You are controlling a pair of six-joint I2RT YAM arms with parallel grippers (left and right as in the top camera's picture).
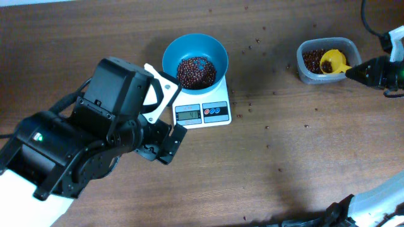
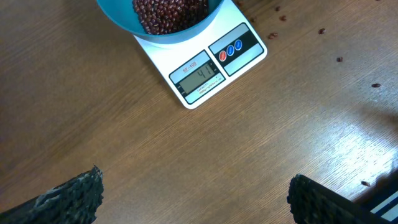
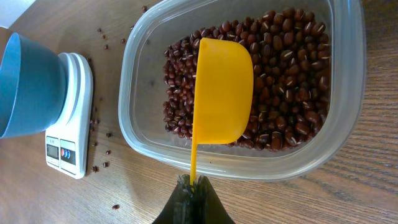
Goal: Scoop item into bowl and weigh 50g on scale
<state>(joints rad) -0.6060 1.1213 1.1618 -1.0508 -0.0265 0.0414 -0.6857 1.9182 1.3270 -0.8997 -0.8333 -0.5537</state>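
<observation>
Left gripper (image 2: 196,202) spread wide and empty above table (image 2: 186,155), scale (image 2: 211,74) just ahead of fingertips, blue bowl (image 1: 173,53) of beans (image 1: 196,70) atop scale, right gripper (image 3: 193,186) pinching handle of yellow scoop (image 3: 224,90), scoop over clear tub (image 3: 348,124) of beans just ahead.

Top-down overhead; close wrist views; scale (image 1: 202,112) in all.

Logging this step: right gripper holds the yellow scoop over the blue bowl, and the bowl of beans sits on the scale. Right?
No. The right gripper holds the yellow scoop over the clear tub of beans, not over the blue bowl; the overhead view shows it. The bowl of beans does sit on the scale.
</observation>
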